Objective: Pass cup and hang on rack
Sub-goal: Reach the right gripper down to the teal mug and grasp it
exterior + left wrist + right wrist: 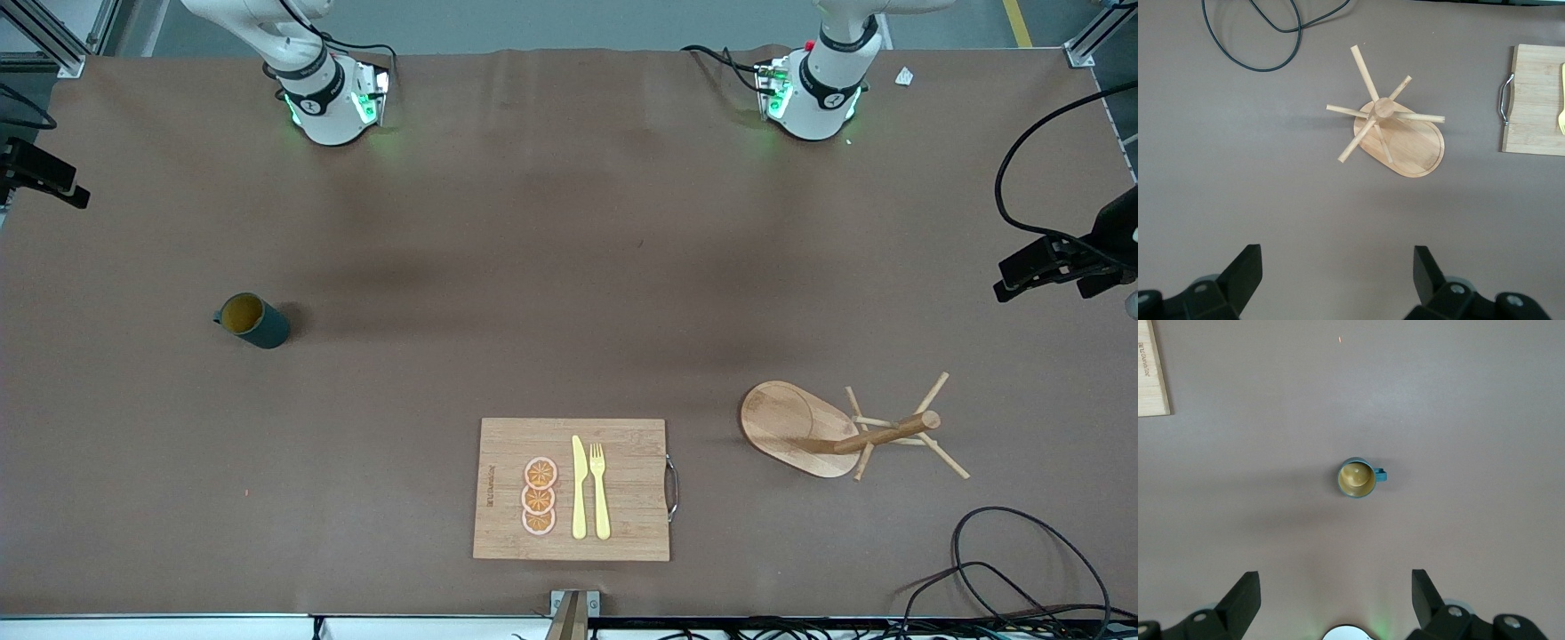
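Observation:
The dark teal cup (252,320) stands upright on the brown table toward the right arm's end, its yellowish inside showing and its small handle pointing away from the rack. The right wrist view looks straight down on the cup (1357,478); my right gripper (1336,593) hangs high above the table, open and empty. The wooden rack (840,431) stands toward the left arm's end, with an oval base, a post and thin pegs. In the left wrist view the rack (1395,127) lies well below my left gripper (1338,270), which is open and empty. Both hands show in the front view.
A wooden cutting board (573,489) with a yellow knife, a fork and orange slices lies near the front edge, between cup and rack. Black cables (1013,569) coil near the rack's corner. Both arm bases (333,98) stand along the table's back edge.

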Available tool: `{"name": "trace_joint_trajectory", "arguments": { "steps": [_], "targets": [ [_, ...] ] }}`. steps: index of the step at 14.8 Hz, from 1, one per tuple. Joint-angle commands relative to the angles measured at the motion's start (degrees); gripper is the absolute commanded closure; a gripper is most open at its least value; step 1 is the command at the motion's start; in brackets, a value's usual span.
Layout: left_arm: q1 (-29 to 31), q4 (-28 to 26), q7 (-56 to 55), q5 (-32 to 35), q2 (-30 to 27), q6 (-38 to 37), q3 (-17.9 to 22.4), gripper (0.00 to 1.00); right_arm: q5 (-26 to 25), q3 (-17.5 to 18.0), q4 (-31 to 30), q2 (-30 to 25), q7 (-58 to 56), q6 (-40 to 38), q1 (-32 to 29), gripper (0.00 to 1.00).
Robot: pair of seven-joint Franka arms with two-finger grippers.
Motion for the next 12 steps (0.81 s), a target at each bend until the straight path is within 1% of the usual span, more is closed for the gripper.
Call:
{"name": "trace_joint_trajectory", "arguments": {
  "steps": [1,9,11,12],
  "targets": [
    [-0.3,0.4,0.8,1.1,0.0,-0.8,-0.2,0.0,-0.1,0.0,-1.6,-1.5,1.2,0.7,0.3,0.0],
    [-0.4,0.6,0.5,1.1,0.0,-0.9,-0.1,0.0,-0.4,-0.2,-0.6,-0.7,1.8,0.3,0.4,0.0],
    [-0.4,0.6,0.5,1.2,0.0,-0.9,-0.1,0.0,0.1,-0.2,-0.6,0.8,1.5,1.0,0.2,0.0],
    [-0.5,0.6,0.5,1.8,0.0,-0.9,-0.1,0.0,0.5,-0.2,-0.6,3.3,1.5,2.0,0.4,0.0]
  ]
}}
